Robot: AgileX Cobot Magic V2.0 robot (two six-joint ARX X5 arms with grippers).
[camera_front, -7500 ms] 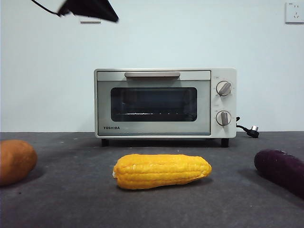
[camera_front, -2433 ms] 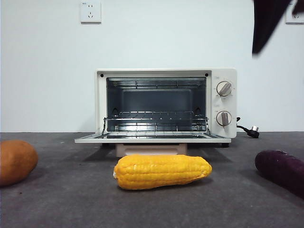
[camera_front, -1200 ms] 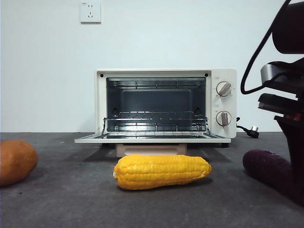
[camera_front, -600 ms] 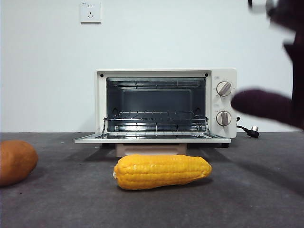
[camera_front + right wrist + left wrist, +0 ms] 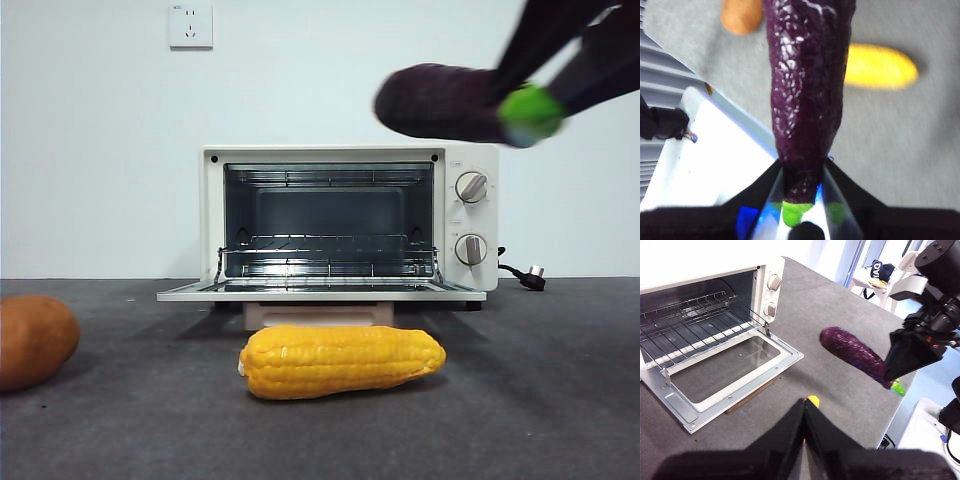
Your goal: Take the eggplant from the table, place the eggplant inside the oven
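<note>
The dark purple eggplant (image 5: 440, 100) hangs in the air, lying level, above the oven's top right corner. My right gripper (image 5: 548, 92) is shut on its green stem end (image 5: 530, 112). The right wrist view shows the eggplant (image 5: 807, 90) reaching out from between the jaws of that gripper (image 5: 802, 186). The cream oven (image 5: 470, 215) stands on the dark table (image 5: 540, 400) with its door (image 5: 320, 293) folded down and the wire rack (image 5: 330, 245) bare. In the left wrist view the eggplant (image 5: 855, 355) floats beside the open door (image 5: 725, 375). My left gripper (image 5: 805, 405) hangs shut above the table in front of the oven.
A yellow corn cob (image 5: 342, 360) lies in front of the oven door. An orange-brown potato (image 5: 35, 340) sits at the table's left edge. The oven's plug and cord (image 5: 525, 272) rest to its right. A wall socket (image 5: 190, 25) is high behind.
The right gripper has lifted the eggplant higher and carried it left, from beside the oven's knobs to above its top right corner. The green stem now shows.
</note>
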